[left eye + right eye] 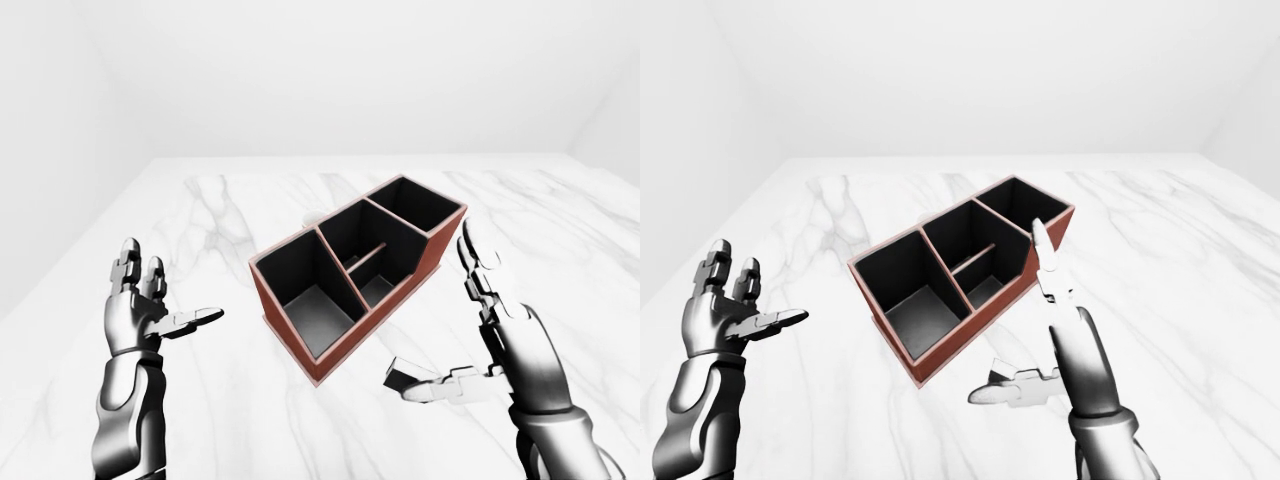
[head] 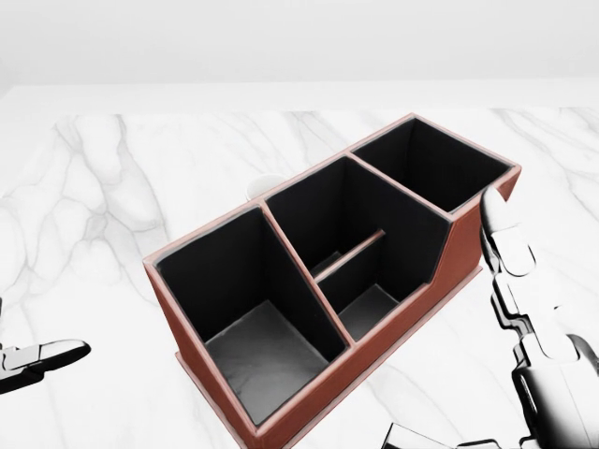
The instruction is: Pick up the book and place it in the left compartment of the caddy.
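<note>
Both hands, left (image 1: 135,300) and right (image 1: 490,335), spread empty beside the caddy (image 1: 330,345); book on the table by the right hand, not gripped.

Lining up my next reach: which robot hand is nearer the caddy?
Right. The right robot hand stands open beside the caddy, at its right; the left robot hand is open, well off to its left.

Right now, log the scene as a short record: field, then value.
surface: white marble table
caddy: red-brown caddy with black interior, set at an angle
left compartment: empty
other compartments: nothing seen inside
book: on the table, between the caddy and the right hand
left hand: open, fingers spread, left of the caddy, holding nothing
right hand: open, fingers spread, right of the caddy, holding nothing
small white thing: partly hidden by the caddy's upper-left wall, cannot tell what
</note>
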Available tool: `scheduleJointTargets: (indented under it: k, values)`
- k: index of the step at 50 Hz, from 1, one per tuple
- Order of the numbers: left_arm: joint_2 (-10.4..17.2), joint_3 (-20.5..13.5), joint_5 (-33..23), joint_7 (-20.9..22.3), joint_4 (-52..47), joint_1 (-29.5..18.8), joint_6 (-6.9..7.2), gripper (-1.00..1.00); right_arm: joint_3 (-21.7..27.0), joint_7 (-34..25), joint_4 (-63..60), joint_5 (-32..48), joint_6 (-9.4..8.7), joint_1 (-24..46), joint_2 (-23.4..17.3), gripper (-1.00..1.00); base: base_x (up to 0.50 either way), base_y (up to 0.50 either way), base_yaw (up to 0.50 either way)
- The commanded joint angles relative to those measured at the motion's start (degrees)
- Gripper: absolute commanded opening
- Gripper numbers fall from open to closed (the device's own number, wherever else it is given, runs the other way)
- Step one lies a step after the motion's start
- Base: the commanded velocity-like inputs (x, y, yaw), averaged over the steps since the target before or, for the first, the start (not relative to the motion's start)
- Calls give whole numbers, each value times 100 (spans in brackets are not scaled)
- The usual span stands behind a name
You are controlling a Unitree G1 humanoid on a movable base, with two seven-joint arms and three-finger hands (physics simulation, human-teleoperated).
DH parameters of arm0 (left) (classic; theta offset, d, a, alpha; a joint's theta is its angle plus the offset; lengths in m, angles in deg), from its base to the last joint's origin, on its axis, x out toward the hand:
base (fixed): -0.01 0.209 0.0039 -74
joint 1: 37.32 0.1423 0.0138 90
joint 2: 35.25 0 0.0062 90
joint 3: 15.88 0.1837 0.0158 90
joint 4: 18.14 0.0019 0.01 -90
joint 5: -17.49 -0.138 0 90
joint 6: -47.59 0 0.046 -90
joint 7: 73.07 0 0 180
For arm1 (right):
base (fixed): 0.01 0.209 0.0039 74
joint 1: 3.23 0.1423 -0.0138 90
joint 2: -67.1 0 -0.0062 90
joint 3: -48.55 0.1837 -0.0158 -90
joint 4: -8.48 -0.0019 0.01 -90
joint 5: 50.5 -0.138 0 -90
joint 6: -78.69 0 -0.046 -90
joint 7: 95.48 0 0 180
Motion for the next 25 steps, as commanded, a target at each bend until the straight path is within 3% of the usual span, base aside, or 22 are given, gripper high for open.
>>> scheduleJointTargets:
  k: [1,9,25]
  values:
    - [-44,80,-63,8,19,9,0,100,630,-888,420,516,0,-440,-220,100,0,0,0]
    - [-39,23,-19,15,-126,50,0,100,944,-1644,351,1174,0,-312,254,100,0,0,0]
    - [-67,35,-23,45,-101,70,0,100,1157,-2014,465,1595,0,-351,581,100,0,0,0]
